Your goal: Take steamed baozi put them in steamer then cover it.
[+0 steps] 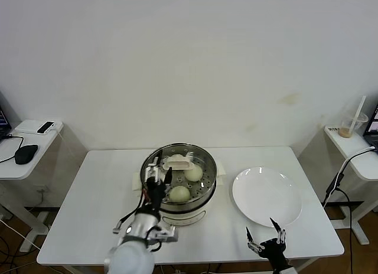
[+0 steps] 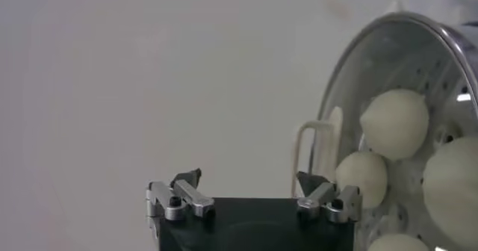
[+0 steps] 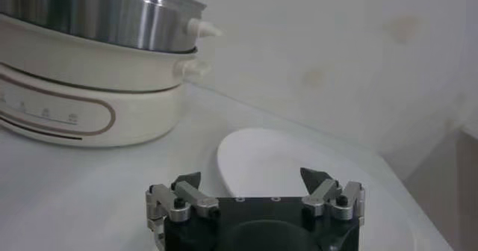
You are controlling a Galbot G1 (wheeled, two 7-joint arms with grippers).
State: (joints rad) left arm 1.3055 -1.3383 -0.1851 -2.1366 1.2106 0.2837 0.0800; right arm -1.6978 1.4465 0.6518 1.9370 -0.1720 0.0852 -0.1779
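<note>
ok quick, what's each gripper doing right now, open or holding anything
Left gripper: open, holding nothing, by the cover on the steamer.
Right gripper: open, empty, near the white plate.

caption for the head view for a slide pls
Glass lid sits on steamer with buns; open left gripper beside the handle.

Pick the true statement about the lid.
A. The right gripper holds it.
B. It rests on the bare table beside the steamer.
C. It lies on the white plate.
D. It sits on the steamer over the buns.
D: the glass lid sits on the steamer, buns showing through it, while the left gripper is open beside its handle.
</note>
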